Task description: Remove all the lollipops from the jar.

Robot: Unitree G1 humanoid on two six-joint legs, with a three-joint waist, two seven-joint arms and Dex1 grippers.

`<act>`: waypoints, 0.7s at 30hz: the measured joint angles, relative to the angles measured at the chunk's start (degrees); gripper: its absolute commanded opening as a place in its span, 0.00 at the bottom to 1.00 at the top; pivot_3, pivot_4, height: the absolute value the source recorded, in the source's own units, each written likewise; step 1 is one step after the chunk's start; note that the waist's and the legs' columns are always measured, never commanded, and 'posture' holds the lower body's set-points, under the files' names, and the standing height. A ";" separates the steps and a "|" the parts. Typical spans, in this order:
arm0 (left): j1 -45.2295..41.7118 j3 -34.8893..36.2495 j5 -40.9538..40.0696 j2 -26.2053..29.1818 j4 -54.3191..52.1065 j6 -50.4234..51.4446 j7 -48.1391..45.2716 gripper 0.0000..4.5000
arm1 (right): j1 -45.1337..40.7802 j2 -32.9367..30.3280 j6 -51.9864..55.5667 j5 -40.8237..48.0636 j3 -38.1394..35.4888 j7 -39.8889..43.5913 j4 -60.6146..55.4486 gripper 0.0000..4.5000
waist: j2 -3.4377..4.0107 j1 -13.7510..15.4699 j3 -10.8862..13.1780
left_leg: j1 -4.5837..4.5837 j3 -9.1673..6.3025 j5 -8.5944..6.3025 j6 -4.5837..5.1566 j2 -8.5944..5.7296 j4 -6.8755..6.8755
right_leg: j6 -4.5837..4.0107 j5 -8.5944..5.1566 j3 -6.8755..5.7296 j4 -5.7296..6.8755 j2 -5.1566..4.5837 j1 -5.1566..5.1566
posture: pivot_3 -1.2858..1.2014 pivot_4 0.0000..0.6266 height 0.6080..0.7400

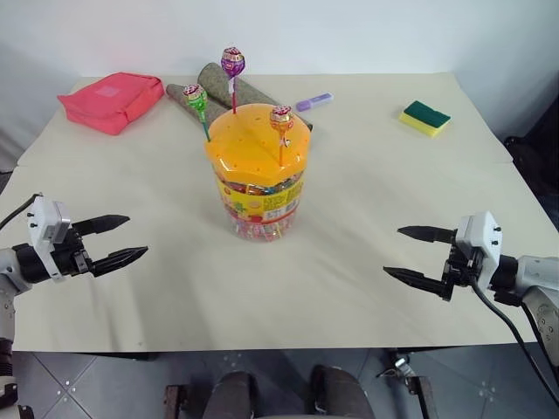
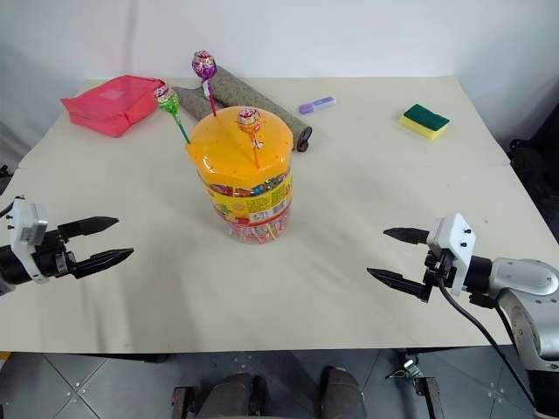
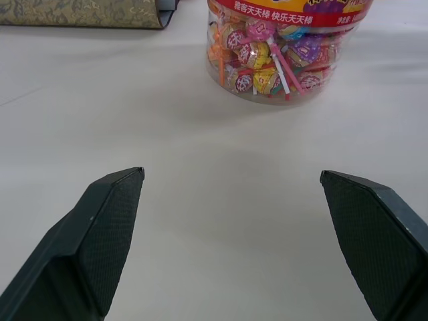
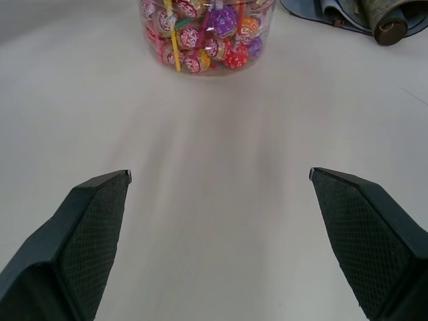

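Where white wall (image 1: 349, 35) meets cream table (image 1: 367, 175): grey floor tiles (image 1: 96, 384).

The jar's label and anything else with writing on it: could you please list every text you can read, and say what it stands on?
"雅客天天棒 快乐天天棒": white characters on the red band of the jar, left wrist view.
Yellow label on the jar: print too small to read.
Lollipop wrappers, on the lid and inside the jar: logos blurred, unreadable.
Nothing else bears readable text.
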 measured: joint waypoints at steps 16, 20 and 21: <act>-0.21 6.34 -6.97 3.91 -14.17 14.47 3.16 1.00 | -6.93 0.02 1.00 0.28 0.37 -1.56 -0.35 0.99 | -0.18 0.24 0.13 | -0.02 -0.04 0.00 0.00 0.01 0.16 | -0.01 0.00 0.02 0.19 -0.03 -0.01 | 0.52 0.24 1.00; -6.51 6.08 -9.01 5.83 -18.25 16.41 4.44 1.00 | -9.10 0.01 3.97 3.19 -0.12 -3.49 -4.57 0.99 | -0.17 0.16 0.16 | 0.00 -0.03 0.00 0.00 0.00 0.13 | -0.01 0.00 0.07 0.19 -0.04 -0.02 | 0.52 0.24 1.00; -8.58 5.79 -9.45 5.21 -18.39 16.49 4.89 1.00 | -9.32 0.01 5.22 4.49 -0.62 -4.16 -5.64 0.99 | -0.17 0.20 0.16 | 0.00 -0.03 0.00 -0.01 0.00 0.14 | -0.01 0.00 0.05 0.20 -0.03 -0.02 | 0.52 0.24 1.00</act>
